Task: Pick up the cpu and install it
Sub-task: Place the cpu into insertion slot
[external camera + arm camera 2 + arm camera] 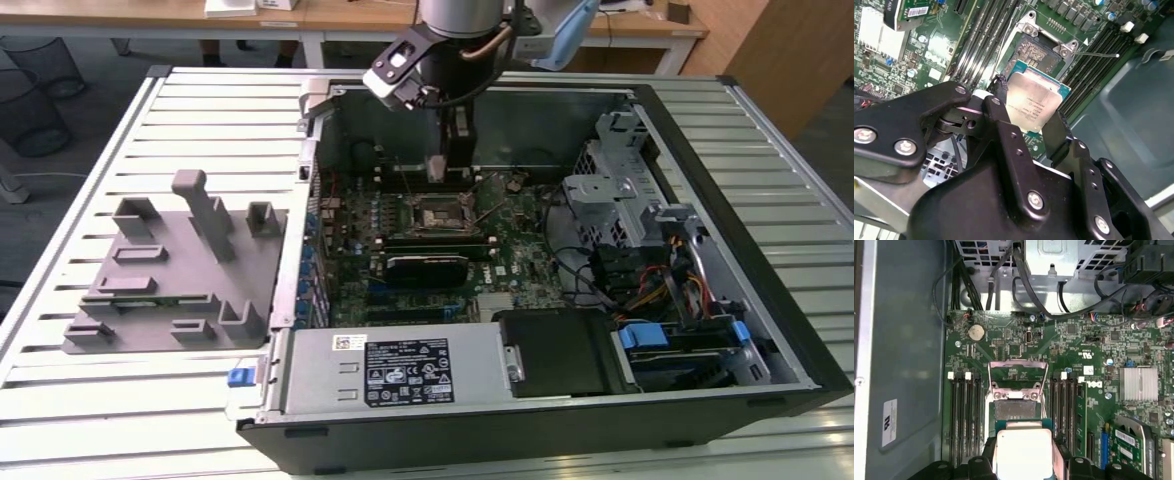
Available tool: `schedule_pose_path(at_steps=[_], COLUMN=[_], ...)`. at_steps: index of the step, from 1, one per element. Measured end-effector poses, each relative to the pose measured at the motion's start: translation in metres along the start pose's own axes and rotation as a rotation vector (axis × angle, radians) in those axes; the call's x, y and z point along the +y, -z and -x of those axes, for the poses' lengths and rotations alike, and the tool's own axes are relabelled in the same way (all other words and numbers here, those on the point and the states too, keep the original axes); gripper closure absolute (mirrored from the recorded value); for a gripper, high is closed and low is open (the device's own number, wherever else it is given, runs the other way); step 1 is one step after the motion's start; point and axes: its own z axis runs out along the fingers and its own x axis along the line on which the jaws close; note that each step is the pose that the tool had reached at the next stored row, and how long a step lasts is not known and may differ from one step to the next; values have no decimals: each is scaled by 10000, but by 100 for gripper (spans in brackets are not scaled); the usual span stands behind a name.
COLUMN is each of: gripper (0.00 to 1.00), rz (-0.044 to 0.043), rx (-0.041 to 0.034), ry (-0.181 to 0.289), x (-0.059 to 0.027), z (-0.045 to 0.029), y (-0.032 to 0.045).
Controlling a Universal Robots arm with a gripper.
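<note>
Plainly, the black two-fingered gripper (1030, 114) is clamped on the cpu (1036, 100), a flat square chip with a silvery metal top, grasping it by two opposite edges. The chip hangs above the green motherboard (1074, 340), stopping just short of the open square socket (1015, 410). The socket lies ahead of the jaws, toward its raised metal load frame (1018, 363).

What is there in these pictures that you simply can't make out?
- Underside of the cpu: turned away in both wrist views.
- One edge of the cpu: first wrist view, cut off by the frame edge and jaws.
- Part of the socket: second wrist view, behind the cpu.
</note>
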Motion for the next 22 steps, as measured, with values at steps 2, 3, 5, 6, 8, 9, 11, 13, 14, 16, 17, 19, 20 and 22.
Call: schedule_pose_path(at_steps=[2, 3, 5, 6, 8, 9, 11, 13, 14, 16, 17, 19, 20, 22], gripper=[47, 47, 47, 47, 47, 47, 47, 47, 47, 47, 47, 47, 47, 47], rz=[0, 0, 1, 1, 0, 1, -1, 0, 0, -2, 2, 2, 0, 0], rx=[0, -1, 0, 1, 1, 1, -1, 0, -2, -3, 2, -4, -14, -26], ry=[-1, 0, 0, 1, 1, 1, 0, 0, 1, 1, 1, 1, 2, 3], x=[-1, -1, -2, -1, -1, 0, -2, -2, -2, -2, -2, -3, -3, -4], z=[-1, -2, -3, -4, -5, -5, -6, -7, -7, -7, -7, -8, -9, -10], y=[-36, -55, -92, -111, -146, -166, -200, -220, -221, -222, -228, -250, -264, -292])
